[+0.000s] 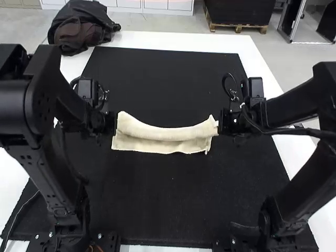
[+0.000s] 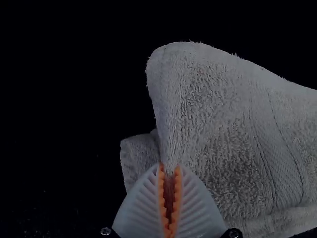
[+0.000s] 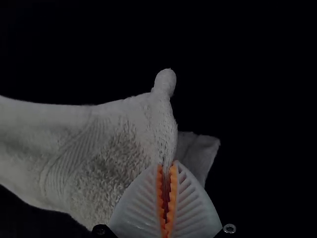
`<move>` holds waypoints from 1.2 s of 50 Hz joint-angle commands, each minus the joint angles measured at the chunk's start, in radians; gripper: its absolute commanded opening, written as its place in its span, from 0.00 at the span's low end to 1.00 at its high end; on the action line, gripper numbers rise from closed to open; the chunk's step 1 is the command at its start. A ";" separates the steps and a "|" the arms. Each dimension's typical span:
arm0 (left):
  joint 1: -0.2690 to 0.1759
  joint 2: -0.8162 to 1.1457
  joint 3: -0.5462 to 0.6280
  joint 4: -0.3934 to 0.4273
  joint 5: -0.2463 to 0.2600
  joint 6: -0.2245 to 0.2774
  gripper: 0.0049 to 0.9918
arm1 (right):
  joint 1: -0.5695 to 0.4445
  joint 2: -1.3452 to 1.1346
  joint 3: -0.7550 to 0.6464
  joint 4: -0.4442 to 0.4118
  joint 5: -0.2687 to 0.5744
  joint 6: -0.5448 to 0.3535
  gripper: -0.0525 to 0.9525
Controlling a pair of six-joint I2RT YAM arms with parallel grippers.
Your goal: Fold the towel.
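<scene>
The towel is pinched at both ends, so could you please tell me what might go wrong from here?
The left claw and right claw each pinch only a small bit of the towel, so an end might slip out. Its upper part dips between them, so the fold could land crooked or creased. Another layer shows beneath that part and might get dragged out of line.

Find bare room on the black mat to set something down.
The black mat lies bare between the towel and the near edge, and between towel and far edge. Crowded: the towel's two ends, pinched by the left gripper and right gripper.
</scene>
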 commanded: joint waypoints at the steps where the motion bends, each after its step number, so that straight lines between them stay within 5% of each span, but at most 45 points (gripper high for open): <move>1: 0.011 -0.025 -0.023 0.011 -0.007 0.005 0.02 | -0.013 -0.028 -0.031 0.000 -0.015 0.014 0.02; 23: 0.008 -0.027 -0.051 0.081 -0.032 0.005 0.02 | -0.004 -0.016 -0.083 0.052 -0.020 0.011 0.03; 39: 0.005 -0.025 -0.099 0.179 -0.107 0.008 0.02 | -0.004 0.081 -0.094 0.149 -0.020 0.008 0.04; 44: 0.005 -0.025 -0.112 0.195 -0.108 0.008 0.02 | -0.004 0.094 -0.094 0.152 -0.017 0.005 0.14; 47: 0.005 -0.025 -0.117 0.196 -0.108 0.008 0.13 | -0.004 0.099 -0.094 0.153 -0.011 0.001 0.27; 51: 0.005 -0.025 -0.117 0.184 -0.107 0.008 0.49 | -0.004 0.101 -0.089 0.153 0.000 -0.004 0.48; 54: 0.008 -0.027 -0.117 0.178 -0.107 0.004 0.64 | -0.010 0.101 -0.087 0.153 0.005 -0.004 0.61; 57: 0.010 -0.025 -0.117 0.169 -0.107 0.002 0.94 | -0.012 0.101 -0.084 0.144 0.005 -0.004 0.78; 60: 0.010 -0.027 -0.117 0.169 -0.110 -0.003 0.99 | -0.012 0.097 -0.081 0.140 0.003 -0.006 0.92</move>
